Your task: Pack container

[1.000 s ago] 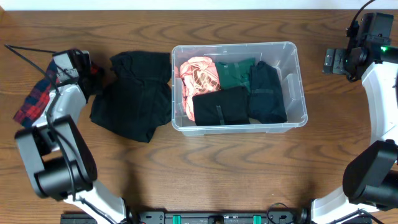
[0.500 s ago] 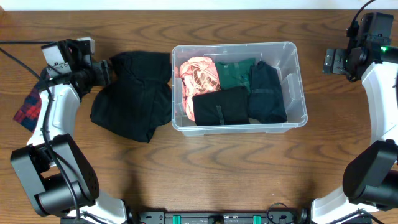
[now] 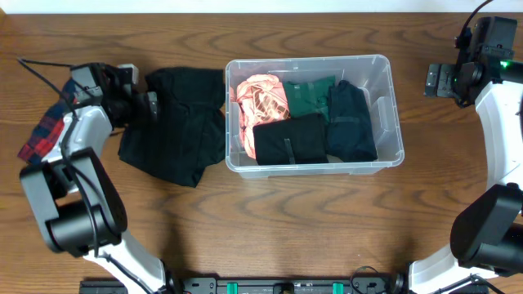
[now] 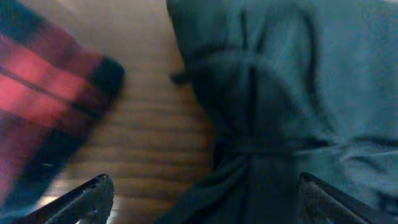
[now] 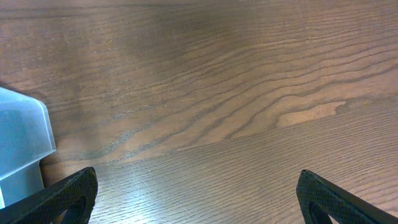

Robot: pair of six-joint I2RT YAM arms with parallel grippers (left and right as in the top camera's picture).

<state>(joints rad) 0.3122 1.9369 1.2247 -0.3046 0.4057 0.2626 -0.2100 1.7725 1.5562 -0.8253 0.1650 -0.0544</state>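
Note:
The container [image 3: 391, 108], a clear plastic bin, stands mid-table holding a peach garment [image 3: 259, 98], a green one [image 3: 310, 93], a dark navy one [image 3: 351, 122] and a folded black one [image 3: 290, 139]. A crumpled black garment [image 3: 176, 126] lies on the table just left of it. My left gripper [image 3: 147, 104] hangs open over that garment's left edge. In the left wrist view the black garment [image 4: 280, 93] fills the right side, and nothing sits between the spread jaws of the left gripper [image 4: 202, 199]. My right gripper [image 3: 437, 80] is open over bare wood right of the bin.
A red plaid cloth [image 3: 42, 135] lies at the far left beside my left arm, also seen as the plaid cloth [image 4: 43, 106] in the left wrist view. A corner of the container [image 5: 22, 143] shows left of the right gripper [image 5: 199, 196].
The left jaws have spread wide open, and the left gripper has shifted right from beside the plaid cloth onto the black garment's left edge. The right arm has not moved.

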